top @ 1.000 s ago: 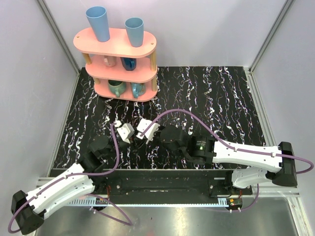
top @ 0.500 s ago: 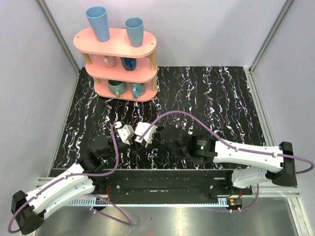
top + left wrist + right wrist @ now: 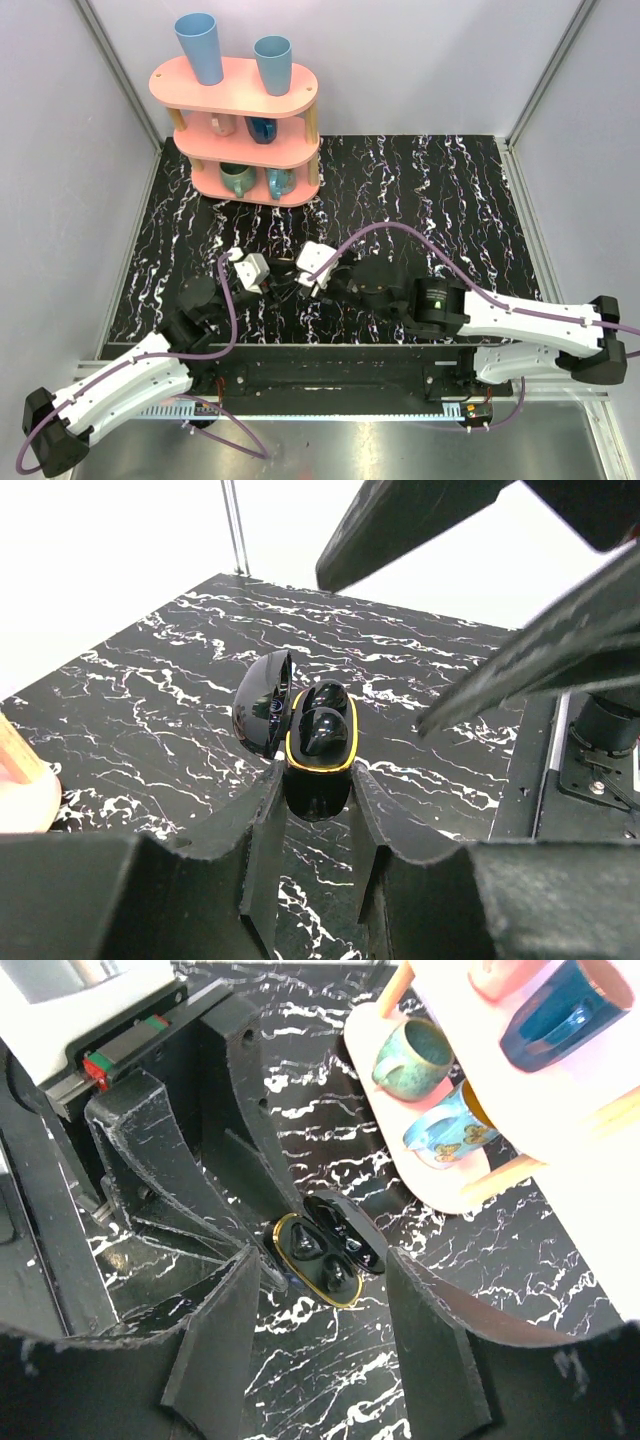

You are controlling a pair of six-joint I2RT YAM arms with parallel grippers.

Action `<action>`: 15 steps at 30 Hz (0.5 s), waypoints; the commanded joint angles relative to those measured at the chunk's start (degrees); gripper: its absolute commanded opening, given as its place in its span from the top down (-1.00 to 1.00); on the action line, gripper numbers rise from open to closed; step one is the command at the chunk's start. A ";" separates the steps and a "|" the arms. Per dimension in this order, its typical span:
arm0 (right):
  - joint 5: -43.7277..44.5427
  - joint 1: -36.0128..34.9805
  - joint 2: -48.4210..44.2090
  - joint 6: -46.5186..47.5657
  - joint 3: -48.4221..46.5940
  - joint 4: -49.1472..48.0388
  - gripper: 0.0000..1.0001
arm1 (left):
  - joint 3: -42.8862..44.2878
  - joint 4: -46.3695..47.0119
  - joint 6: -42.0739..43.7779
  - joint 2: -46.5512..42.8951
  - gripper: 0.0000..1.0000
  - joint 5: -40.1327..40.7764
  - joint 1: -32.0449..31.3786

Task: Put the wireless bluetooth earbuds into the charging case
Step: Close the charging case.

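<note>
Firmly, the charging case [image 3: 318, 750] is clamped at its base between the fingers of the left gripper [image 3: 315, 780], over the black marbled table [image 3: 150, 700], its lid swung open to one side. Two dark, glossy earbuds [image 3: 320, 728] are seated within its gold-rimmed tray. The right gripper [image 3: 322, 1260] is held with fingers parted, just before the case, and nothing is gripped by it.

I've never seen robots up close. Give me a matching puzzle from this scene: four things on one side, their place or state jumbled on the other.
Things:
1. charging case
2. right gripper
3. teal mug
4. left gripper

Place or state:
a. jaws apart, holding nothing
b. bottom tier of the pink shelf
c. lid swung open
d. shut on the charging case

Pairs: 1-c, 2-a, 3-b, 4-d.
</note>
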State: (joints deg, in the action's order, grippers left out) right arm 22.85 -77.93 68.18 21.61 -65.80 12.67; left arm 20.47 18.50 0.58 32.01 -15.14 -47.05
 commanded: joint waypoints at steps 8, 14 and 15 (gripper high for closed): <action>13.17 0.06 -5.26 -4.55 1.38 -9.32 -0.18 | 1.50 4.17 0.30 -0.37 1.00 0.99 0.11; 9.68 7.95 1.33 -17.28 -5.74 -1.25 -0.06 | 1.94 3.74 -0.14 -0.46 1.00 -0.86 0.11; 7.32 8.93 2.12 -18.34 -6.26 -1.07 -0.05 | 2.03 3.73 -0.23 -0.46 1.00 -0.86 0.11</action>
State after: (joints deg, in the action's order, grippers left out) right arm 32.36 -73.95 67.57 12.60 -67.61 8.56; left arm 20.47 18.98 0.56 31.92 -14.81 -47.05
